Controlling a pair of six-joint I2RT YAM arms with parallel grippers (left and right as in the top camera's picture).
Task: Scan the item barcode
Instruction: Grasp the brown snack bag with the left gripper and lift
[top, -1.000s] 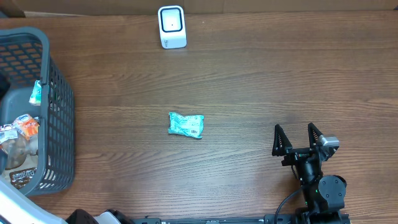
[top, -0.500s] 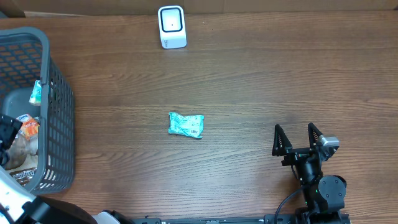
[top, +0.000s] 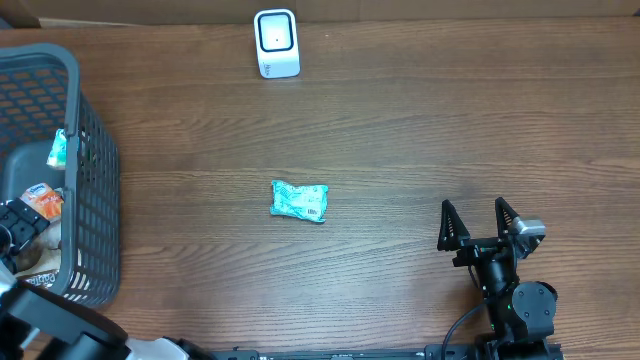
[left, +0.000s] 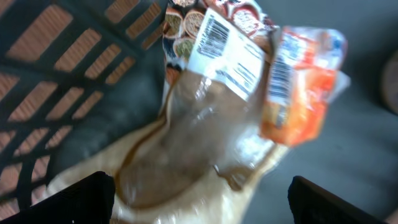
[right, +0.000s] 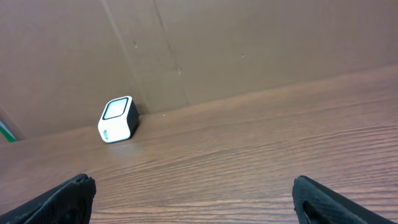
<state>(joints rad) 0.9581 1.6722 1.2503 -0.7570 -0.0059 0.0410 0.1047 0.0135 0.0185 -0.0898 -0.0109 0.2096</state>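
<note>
Nearest the robot's base, the right gripper (top: 473, 208) hangs above the wooden table (top: 450, 120), jaws spread wide and empty. It has not moved over the last second.

The change is on the left. The left arm has swung further in over the grey basket (top: 95, 200) at the table's left edge, and its jaws have been widening as it came. In the wrist view the left gripper (left: 202, 199) hangs above the basket's contents, its dark fingers (left: 68, 199) far apart at the frame's lower corners with nothing between them. Directly beneath lie a clear pouch (left: 186, 155) with a white barcode label and an orange packet (left: 298, 87) showing a barcode along its edge. This looks like a reach for the next item to scan, with no grasp made yet.

Further out, a teal packet (top: 299, 200) lies alone mid-table, unmoved and well apart from both grippers. Farthest away, the white scanner (top: 276, 43) stands at the table's back edge.

Counts: two grippers, both open and empty; one basket; one scanner; one teal packet on the table. The basket holds at least three packets, including a smaller teal one (top: 57, 150); the exact number cannot be told.
</note>
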